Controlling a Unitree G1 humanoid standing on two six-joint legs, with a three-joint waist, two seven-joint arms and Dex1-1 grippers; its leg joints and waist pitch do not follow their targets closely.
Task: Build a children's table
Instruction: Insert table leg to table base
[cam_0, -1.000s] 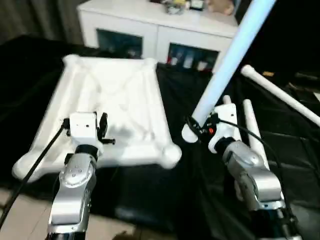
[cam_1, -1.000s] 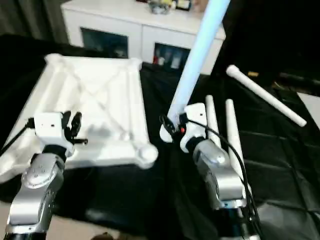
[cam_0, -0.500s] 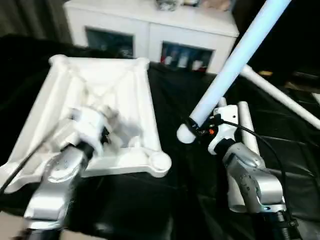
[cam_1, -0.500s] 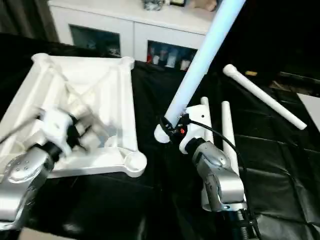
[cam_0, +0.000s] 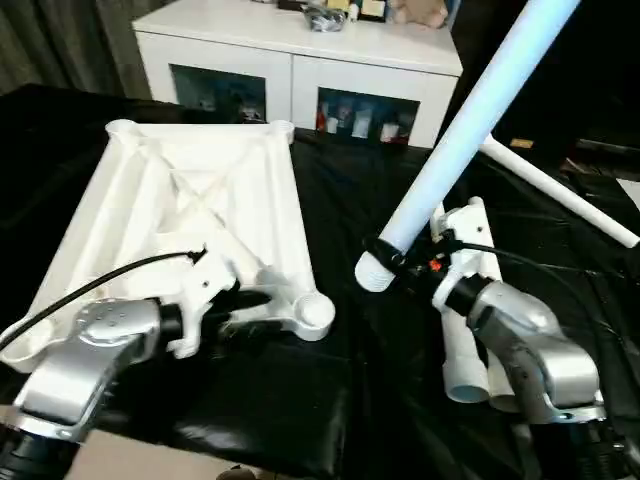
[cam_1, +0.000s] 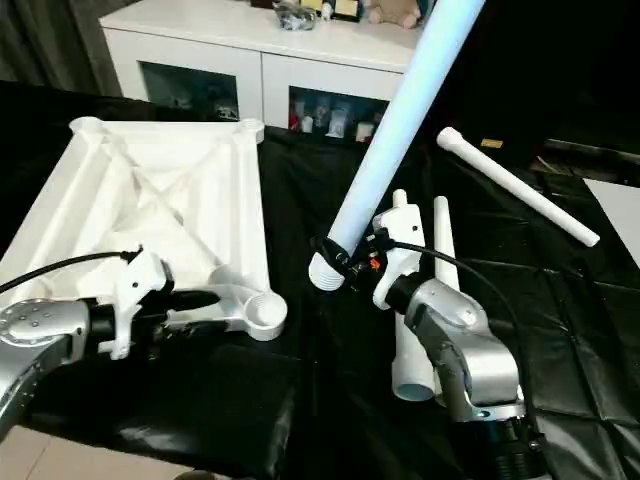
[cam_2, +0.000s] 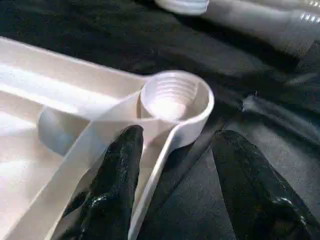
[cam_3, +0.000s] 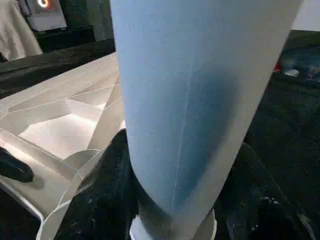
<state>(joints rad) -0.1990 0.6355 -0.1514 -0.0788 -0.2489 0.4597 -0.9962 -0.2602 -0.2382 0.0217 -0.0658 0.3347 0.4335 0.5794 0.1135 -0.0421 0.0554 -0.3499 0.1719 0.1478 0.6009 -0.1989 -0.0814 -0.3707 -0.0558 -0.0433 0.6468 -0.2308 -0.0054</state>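
The children's table top (cam_0: 190, 190) lies upside down on the black cloth, ribbed underside up. My left gripper (cam_0: 250, 300) lies low at its near right corner, just short of the threaded socket (cam_2: 172, 97). It is open, and the rim runs between its fingers: one finger (cam_2: 117, 170) rests inside against the rim, the other stands apart over the cloth. My right gripper (cam_0: 400, 255) is shut on a white leg (cam_0: 470, 120). The leg tilts up and away to the right, its threaded end (cam_0: 375, 270) hanging low, right of the corner socket.
Two more legs (cam_0: 465, 300) lie side by side on the cloth under my right forearm. Another leg (cam_0: 560, 195) lies at the far right. A white cabinet (cam_0: 300, 60) with glass doors stands behind the table top.
The view has shifted. My left arm has swung down from over the top's near edge to the near right corner, and its fingers have spread wider. My right gripper keeps the leg.
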